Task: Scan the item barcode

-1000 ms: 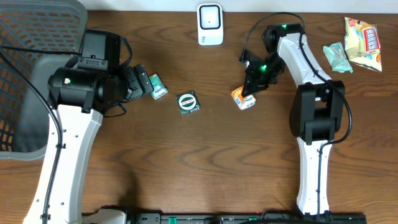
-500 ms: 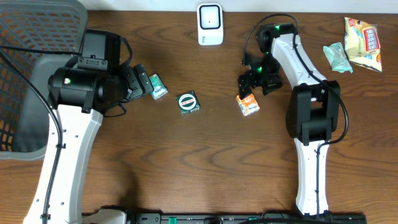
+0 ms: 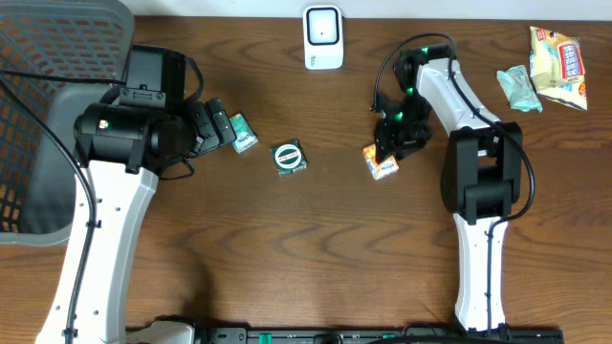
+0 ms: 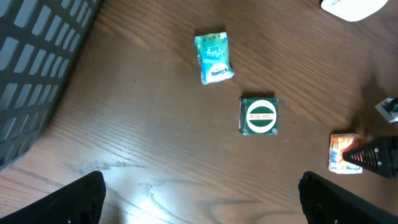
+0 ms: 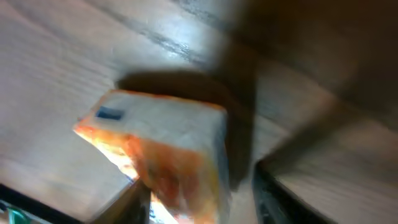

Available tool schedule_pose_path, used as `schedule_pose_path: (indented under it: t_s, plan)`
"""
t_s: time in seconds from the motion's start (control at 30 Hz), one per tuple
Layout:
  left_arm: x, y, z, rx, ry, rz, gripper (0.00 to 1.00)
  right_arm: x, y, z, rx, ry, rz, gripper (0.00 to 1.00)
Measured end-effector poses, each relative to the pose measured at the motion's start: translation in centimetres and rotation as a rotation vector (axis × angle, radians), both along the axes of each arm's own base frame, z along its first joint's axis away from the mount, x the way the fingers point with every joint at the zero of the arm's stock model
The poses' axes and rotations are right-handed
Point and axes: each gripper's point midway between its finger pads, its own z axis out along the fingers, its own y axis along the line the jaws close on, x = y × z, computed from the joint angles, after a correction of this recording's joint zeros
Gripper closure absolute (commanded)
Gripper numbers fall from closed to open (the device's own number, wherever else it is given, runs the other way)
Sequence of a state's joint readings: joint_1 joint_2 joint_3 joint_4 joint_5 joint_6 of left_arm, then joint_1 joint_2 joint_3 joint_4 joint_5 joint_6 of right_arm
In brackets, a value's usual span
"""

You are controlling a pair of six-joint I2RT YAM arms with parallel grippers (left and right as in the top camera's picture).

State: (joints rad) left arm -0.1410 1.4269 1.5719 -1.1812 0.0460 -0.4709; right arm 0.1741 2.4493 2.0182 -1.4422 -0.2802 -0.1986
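On the right half of the counter [image 3: 316, 248], the small orange carton [image 3: 382, 164] lies flat on the wood, a little nearer than the white scanner [image 3: 323, 38], which stands at the far edge, and to the right of it. A second ago the right jaws were shut at this carton. Half a second ago they had opened and stood spread just beyond it, with the carton left slightly nearer and further right than where it had been. Now they have come back down over its far right edge and are partly drawn in. The overhead view hides the contact and the right wrist view is smeared by motion, showing only the carton [image 5: 155, 143] close in front, so I cannot tell whether they are grasping it or merely closing beside it.

This looks like a grasp: the item is probably to be taken up, so that its barcode can face the scanner. The scan itself is not yet done, since the carton sits on the counter well apart from the scanner.

The left jaws are fully released and empty, hanging over the left side near the teal packet [image 3: 243, 134]. The green box [image 3: 289, 158] lies between that packet and the carton.
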Motion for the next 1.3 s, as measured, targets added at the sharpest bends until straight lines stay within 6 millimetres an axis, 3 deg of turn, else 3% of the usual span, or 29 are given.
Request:
schedule_pose_path:
  t_s: [0.13,0.33,0.5,0.6,0.83,1.13,1.3]
  plan:
    - [0.0,0.0,0.0,0.000,0.000,0.000,0.02,-0.3,0.6,0.1,0.032,0.002,-0.028,0.99]
    - [0.0,0.0,0.0,0.000,0.000,0.000,0.03,0.0,2.4,1.3,0.132,0.013,-0.069,0.99]
    - [0.0,0.0,0.0,0.000,0.000,0.000,0.02,2.8,6.5,6.4,0.426,-0.061,-0.108,0.99]
    - [0.0,0.0,0.0,0.000,0.000,0.000,0.02,3.3,7.9,9.1,0.650,-0.091,-0.087,0.99]
    - [0.0,0.0,0.0,0.000,0.000,0.000,0.02,4.5,8.0,12.5,0.913,-0.176,-0.078,0.99]
    - [0.0,0.0,0.0,0.000,0.000,0.000,0.02,5.1,7.4,14.3,1.034,-0.237,-0.080,0.99]
    - [0.0,0.0,0.0,0.000,0.000,0.000,0.02,4.0,7.6,15.0,1.061,-0.202,-0.081,0.99]
